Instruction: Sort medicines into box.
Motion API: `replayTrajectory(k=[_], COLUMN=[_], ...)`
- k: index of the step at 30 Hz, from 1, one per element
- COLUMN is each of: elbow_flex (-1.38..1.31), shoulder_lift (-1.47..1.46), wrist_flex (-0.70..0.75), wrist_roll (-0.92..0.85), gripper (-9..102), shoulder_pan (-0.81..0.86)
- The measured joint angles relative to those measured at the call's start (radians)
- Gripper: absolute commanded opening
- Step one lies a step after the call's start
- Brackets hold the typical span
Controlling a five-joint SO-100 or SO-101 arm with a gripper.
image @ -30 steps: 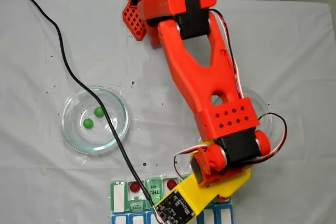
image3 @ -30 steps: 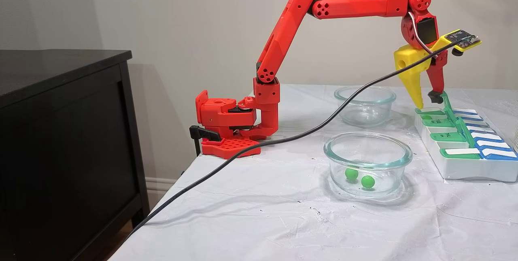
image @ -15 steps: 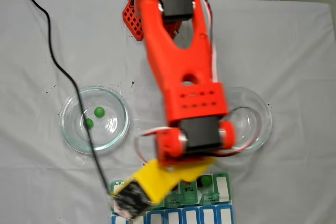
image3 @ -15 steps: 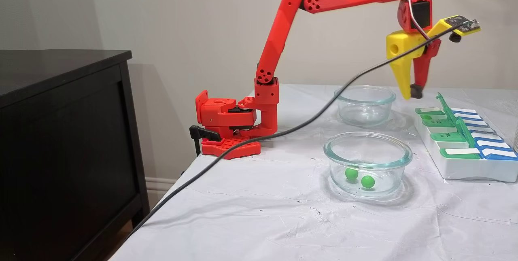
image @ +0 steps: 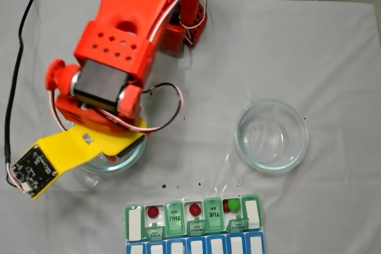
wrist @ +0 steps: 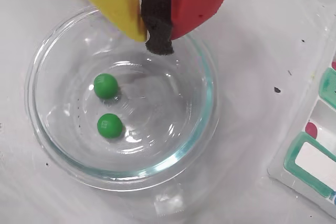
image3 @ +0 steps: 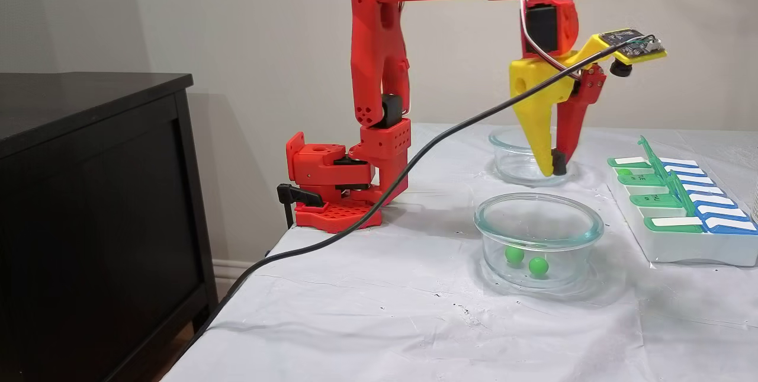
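Observation:
Two green medicines lie in a clear glass dish, also seen from the side as small balls. My gripper hangs above this dish's far rim, yellow and red fingers shut with only its black foam pad between them. In a fixed view the arm covers most of that dish. The box has open green lids; red medicines and a green one sit in its compartments.
A second glass dish stands empty beside the arm's path. A black cable trails from the wrist across the white cloth and off the table's edge. A dark cabinet stands past that edge.
The arm has swung away from the box to hover over the dish with the green balls. The fingers, apart over the box a second ago, are now together.

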Motion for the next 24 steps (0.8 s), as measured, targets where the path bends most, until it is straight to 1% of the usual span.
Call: replayTrajectory(k=[2,3,6,10,13,18,24], elbow_flex=[0.012,0.012,0.009,0.009,0.009,0.009,0.028], shoulder_lift=[0.002,0.002,-0.029,-0.055,-0.057,-0.077,-0.107], wrist_flex=[0.002,0.012,0.063,0.087,0.097,0.097,0.037], wrist_roll=[-0.044,-0.067,-0.138,-0.198,-0.225,-0.235,-0.218], gripper=[10,12,16,16,19,21,19], shoulder_pan=[0.028,0.043,0.097,0.112,0.135,0.169,0.169])
